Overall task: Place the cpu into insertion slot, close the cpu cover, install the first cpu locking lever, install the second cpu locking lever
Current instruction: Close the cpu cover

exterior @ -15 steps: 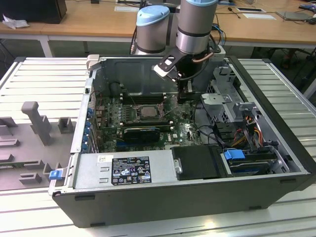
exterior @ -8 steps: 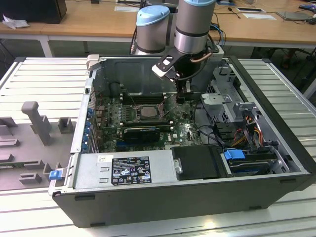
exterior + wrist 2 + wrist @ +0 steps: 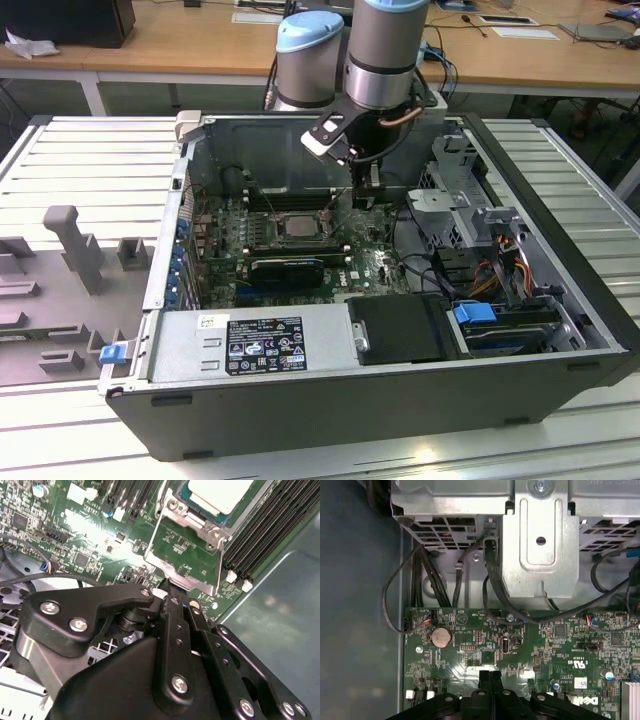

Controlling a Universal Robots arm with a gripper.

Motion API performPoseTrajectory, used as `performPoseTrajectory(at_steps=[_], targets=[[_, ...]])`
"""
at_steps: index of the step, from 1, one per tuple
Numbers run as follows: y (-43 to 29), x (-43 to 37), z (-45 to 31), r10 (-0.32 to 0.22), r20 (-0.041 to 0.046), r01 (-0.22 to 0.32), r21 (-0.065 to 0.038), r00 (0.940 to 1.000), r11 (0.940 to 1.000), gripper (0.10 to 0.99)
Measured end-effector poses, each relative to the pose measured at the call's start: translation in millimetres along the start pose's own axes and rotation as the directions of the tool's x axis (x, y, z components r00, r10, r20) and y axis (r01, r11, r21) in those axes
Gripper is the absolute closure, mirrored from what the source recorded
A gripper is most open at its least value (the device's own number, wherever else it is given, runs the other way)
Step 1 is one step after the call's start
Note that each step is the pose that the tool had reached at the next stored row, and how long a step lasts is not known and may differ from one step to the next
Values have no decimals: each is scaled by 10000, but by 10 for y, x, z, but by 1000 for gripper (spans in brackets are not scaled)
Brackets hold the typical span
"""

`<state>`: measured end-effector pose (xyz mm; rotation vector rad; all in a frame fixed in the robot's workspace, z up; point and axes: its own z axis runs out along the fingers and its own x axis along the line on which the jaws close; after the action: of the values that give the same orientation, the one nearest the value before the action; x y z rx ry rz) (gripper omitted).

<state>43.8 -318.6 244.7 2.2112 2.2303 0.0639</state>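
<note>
Open grey metal computer case [image 3: 400, 395] lying on its side on a slatted metal table [image 3: 80, 150], with the arm reaching down into it. You see the black two-fingered gripper [image 3: 366, 195] low over the green circuit board [image 3: 375, 262].

The small flat square cpu with the pale silver-beige face [image 3: 300, 226] sits in the square black insertion slot with the silvery rim [image 3: 268, 230]. In the exterior view it lies near the gripper, on the exterior view's left of it, and apart from the fingers.

In the second wrist view, note the cpu [image 3: 220, 492] beyond the thin square metal cpu cover with the cut-out centre [image 3: 186, 578]. The cover is swung open off the cpu, and green board shows through its opening. How steeply it tilts you cannot tell. It lies between the cpu and the gripper [image 3: 172, 597], with its near edge right at the fingertips. Long black memory slots [image 3: 270, 530] run beside the socket.

In both wrist views the fingers [image 3: 485, 680] are drawn together, with no gap between them. Whether they pinch the cover's edge you cannot tell.

In the first wrist view, a round silver coin cell [image 3: 440, 637] sits on the board, and black cables [image 3: 492, 587] drop from a grey metal drive cage [image 3: 540, 555]
</note>
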Motion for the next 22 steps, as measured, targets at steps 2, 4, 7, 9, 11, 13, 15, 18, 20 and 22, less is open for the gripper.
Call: performPoseTrajectory(at_steps=[2, 4, 7, 9, 11, 13, 15, 18, 20, 22], targets=[[-66, 0, -2, -1, 1, 1, 0, 10000, 10000, 980], [-156, 1, -5, -2, 0, 2, 0, 10000, 10000, 980], [-322, 2, -9, 0, 0, 0, 0, 10000, 10000, 980], [-384, 3, -6, 0, -1, 0, 0, 10000, 10000, 980], [-435, 2, 46, -1, 2, 1, 1, 10000, 10000, 980], [-451, -1, 134, -1, 1, 1, 7, 10000, 10000, 980], [-483, 0, 134, 0, 1, 0, 11, 10000, 10000, 980], [-502, 0, 134, -1, 0, 1, 11, 10000, 10000, 980], [-518, 0, 133, -1, 0, 1, 11, 10000, 10000, 980], [-544, 0, 133, -1, 0, 1, 11, 10000, 10000, 980]])
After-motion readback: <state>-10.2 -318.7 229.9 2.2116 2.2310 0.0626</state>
